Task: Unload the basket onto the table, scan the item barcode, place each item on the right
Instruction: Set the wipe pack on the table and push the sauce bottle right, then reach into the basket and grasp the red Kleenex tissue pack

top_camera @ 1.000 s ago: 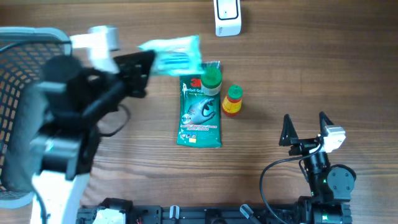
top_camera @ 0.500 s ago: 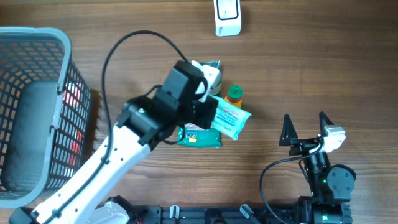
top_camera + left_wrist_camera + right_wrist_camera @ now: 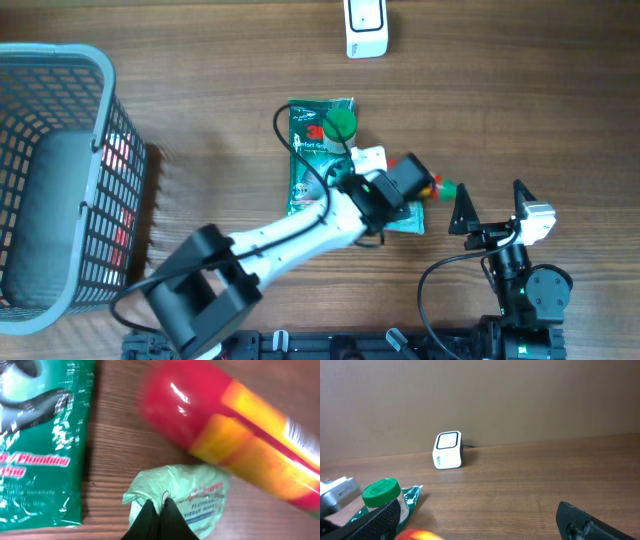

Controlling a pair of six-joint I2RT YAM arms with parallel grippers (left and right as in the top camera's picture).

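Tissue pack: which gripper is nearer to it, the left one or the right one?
Left. The left gripper is shut on the tissue pack, holding its edge. The right gripper stands open to its right, not touching it.

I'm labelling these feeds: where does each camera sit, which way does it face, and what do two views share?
Overhead: above the table, looking down; shows the left gripper shut on the tissue pack, the right gripper open.
Left wrist: behind the left gripper, facing down at the pack; its shut fingers show.
Right wrist: low, facing across the table to the scanner; its spread fingers show.
Shared: overhead shows the scanner too.
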